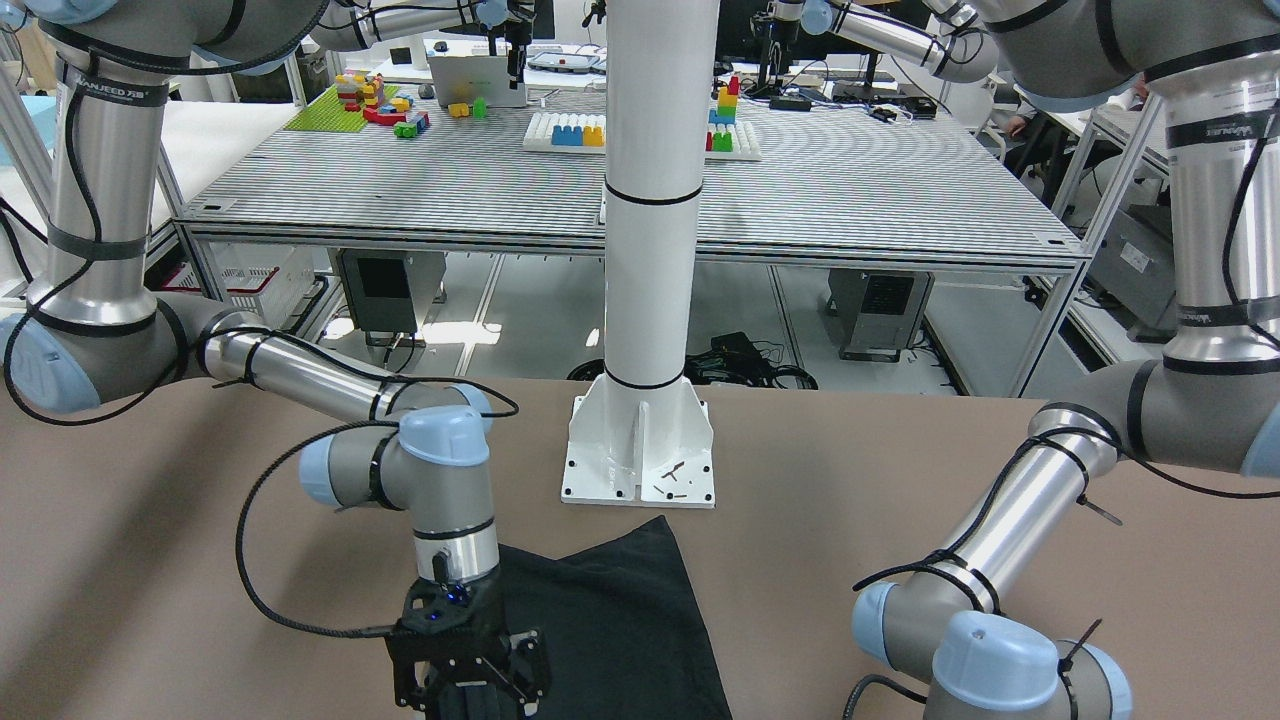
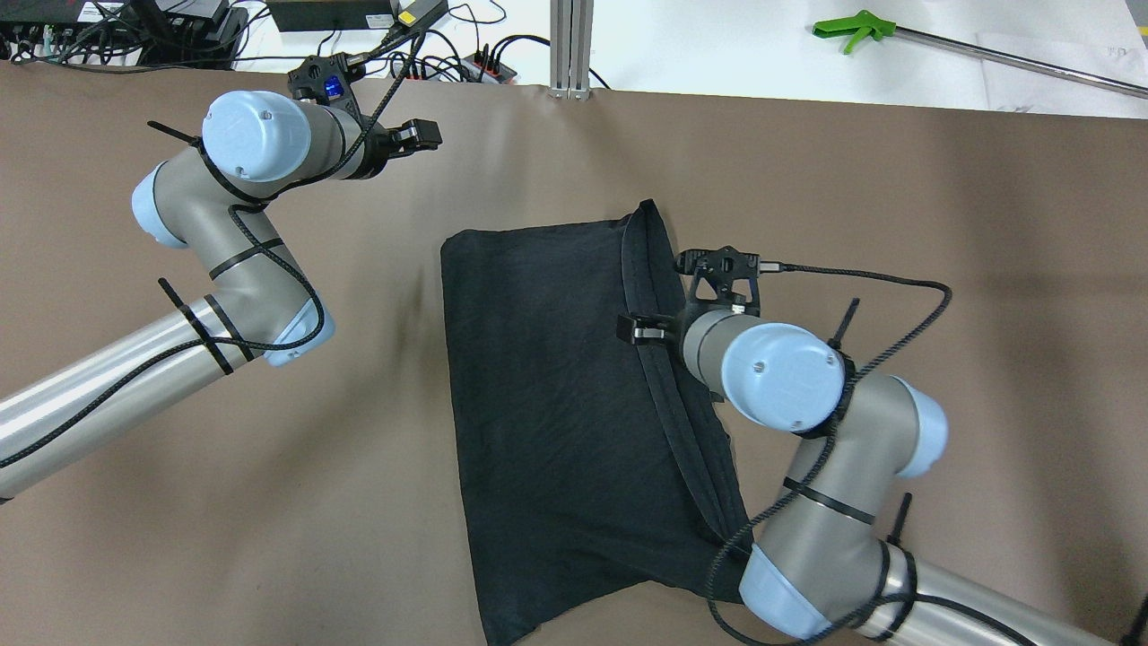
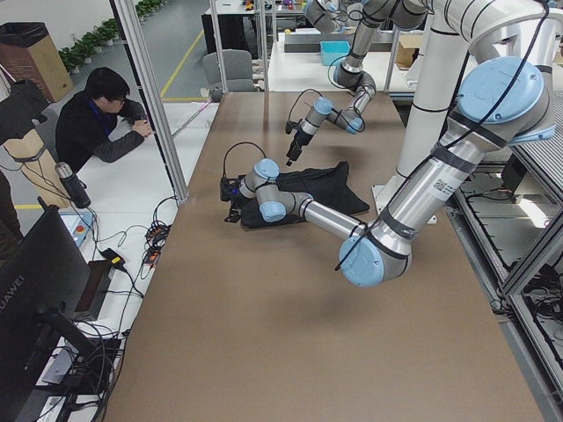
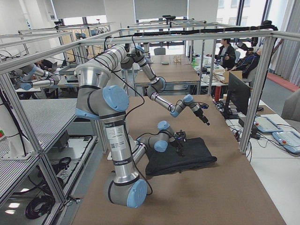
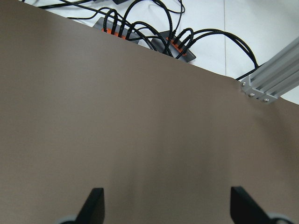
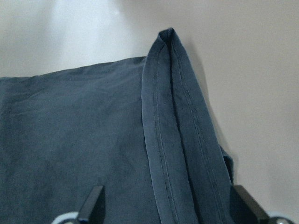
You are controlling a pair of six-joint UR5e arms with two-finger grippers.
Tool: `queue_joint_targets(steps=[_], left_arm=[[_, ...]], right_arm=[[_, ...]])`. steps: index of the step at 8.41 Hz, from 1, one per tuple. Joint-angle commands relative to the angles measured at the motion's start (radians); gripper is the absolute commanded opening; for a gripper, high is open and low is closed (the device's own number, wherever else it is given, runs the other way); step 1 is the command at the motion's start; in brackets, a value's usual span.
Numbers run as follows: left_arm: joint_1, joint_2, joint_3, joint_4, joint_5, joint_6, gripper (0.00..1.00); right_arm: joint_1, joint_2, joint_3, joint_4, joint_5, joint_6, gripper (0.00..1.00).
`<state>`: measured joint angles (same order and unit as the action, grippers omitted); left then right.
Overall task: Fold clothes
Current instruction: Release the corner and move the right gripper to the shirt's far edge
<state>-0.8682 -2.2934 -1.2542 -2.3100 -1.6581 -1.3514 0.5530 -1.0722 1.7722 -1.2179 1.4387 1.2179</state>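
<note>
Clothes (image 2: pixel 556 377) lie spread; your right gripper (image 6: pixel 168 205) hangs wide over the doubled hem (image 6: pixel 161 121), left gripper (image 5: pixel 166 205) wide over bare table (image 5: pixel 140 116). Pinch one layer only and the fold could skew.

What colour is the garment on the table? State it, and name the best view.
Plain black garment, no pattern; clearest in the overhead exterior view.

Black garment (image 2: pixel 556 377), ctr frame: thin matt cloth w/ stitched hem. Table cover (image 2: pixel 897 179): smooth matt brown. Arm tube (image 2: pixel 90 395), lower left: shiny metal; joint cap (image 2: pixel 256 124): glossy pale-blue plastic.
</note>
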Motion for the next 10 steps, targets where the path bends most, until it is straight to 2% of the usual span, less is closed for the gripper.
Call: queue_joint_targets(steps=[1,3,4,6,9,10], left_arm=[[0.000,0.000,0.002,0.000,0.000,0.000,0.95],[-0.002,0.000,0.012,0.000,0.001,0.000,0.95],[-0.002,-0.001,0.021,0.000,0.001,0.002,0.95],[-0.005,-0.003,0.032,-0.002,0.001,0.015,0.95],[-0.005,-0.011,0.053,-0.002,0.001,0.015,0.95],[-0.005,-0.011,0.056,-0.002,0.001,0.015,0.95]], right_arm=[[0.008,0.214,-0.312,0.041,-0.138,-0.058,0.94],[0.015,0.331,-0.532,0.119,-0.196,-0.061,0.93],[0.015,0.354,-0.597,0.148,-0.208,-0.063,0.92],[0.016,0.380,-0.651,0.150,-0.228,-0.130,0.85],[0.059,0.422,-0.715,0.152,-0.228,-0.187,0.67],[0.071,0.422,-0.726,0.152,-0.225,-0.193,0.63]])
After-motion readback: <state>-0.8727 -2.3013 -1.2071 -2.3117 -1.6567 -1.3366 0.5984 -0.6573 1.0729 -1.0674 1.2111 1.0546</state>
